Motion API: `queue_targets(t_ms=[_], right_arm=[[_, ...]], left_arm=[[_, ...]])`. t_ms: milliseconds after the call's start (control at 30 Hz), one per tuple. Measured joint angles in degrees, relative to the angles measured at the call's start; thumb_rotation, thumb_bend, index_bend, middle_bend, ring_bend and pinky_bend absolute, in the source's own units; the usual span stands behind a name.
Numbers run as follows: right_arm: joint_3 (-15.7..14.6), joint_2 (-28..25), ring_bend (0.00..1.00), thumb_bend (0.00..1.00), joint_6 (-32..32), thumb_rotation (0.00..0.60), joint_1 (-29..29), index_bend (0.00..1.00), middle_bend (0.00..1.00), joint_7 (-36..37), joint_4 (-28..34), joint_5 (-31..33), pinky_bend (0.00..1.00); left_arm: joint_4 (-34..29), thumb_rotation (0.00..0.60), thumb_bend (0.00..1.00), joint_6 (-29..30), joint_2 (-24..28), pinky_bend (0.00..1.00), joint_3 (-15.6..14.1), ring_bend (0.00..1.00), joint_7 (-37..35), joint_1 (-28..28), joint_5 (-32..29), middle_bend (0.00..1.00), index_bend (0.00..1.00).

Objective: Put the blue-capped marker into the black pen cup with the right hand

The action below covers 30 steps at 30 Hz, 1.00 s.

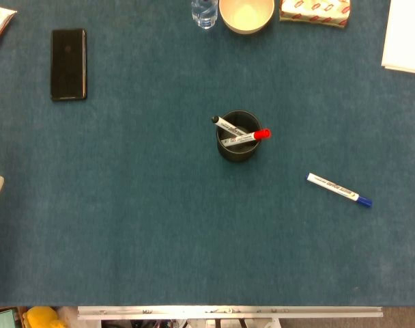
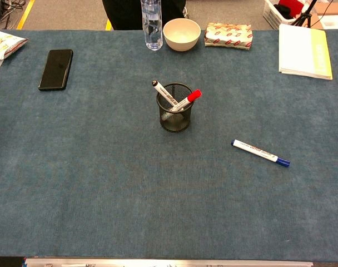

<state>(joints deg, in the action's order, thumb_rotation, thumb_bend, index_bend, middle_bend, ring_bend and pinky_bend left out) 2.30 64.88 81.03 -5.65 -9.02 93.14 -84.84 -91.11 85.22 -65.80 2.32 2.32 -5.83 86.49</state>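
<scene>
blue-capped marker (image 1: 338,189) lies flat on the blue tabletop (image 1: 139,219), well apart from the black pen cup (image 1: 238,145) and off to its right, cap end pointing away from the cup. the cup stands upright mid-table with a red-capped marker (image 1: 247,137) and a black-capped marker (image 1: 226,125) leaning inside it. neither hand shows clearly in either view, so their state cannot be told.

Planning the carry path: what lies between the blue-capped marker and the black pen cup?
Nothing: only bare blue table cover between the blue-capped marker and the black pen cup, clear in both views.
</scene>
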Motion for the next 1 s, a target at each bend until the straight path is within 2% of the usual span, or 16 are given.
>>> queue_targets(t_ms=[533, 733, 1000], right_arm=[[-0.26, 2.11, 0.34, 0.12, -1.73, 0.600, -0.49, 0.41, 0.43, -1.23, -0.90, 1.29, 0.34], [-0.11, 6.20, 0.34, 0.12, 0.45, 0.600, 0.39, 0.41, 0.43, -3.31, -1.93, 1.60, 0.34], [-0.20, 13.81, 0.31, 0.12, 2.11, 0.600, 1.54, 0.46, 0.40, -5.66, -6.92, 2.46, 0.34]], left_arm=[[0.33, 0.600, 0.19, -0.45, -0.35, 0.54, -0.41, 0.28, 0.60, 0.05, -0.07, 0.35, 0.52], [0.74, 0.600, 0.19, -1.20, -0.50, 0.54, -0.68, 0.28, 0.27, -0.28, 0.15, 0.35, 0.52], [0.67, 0.600, 0.19, -0.94, -0.21, 0.54, -0.67, 0.28, -0.67, -0.21, 0.30, 0.35, 0.52]])
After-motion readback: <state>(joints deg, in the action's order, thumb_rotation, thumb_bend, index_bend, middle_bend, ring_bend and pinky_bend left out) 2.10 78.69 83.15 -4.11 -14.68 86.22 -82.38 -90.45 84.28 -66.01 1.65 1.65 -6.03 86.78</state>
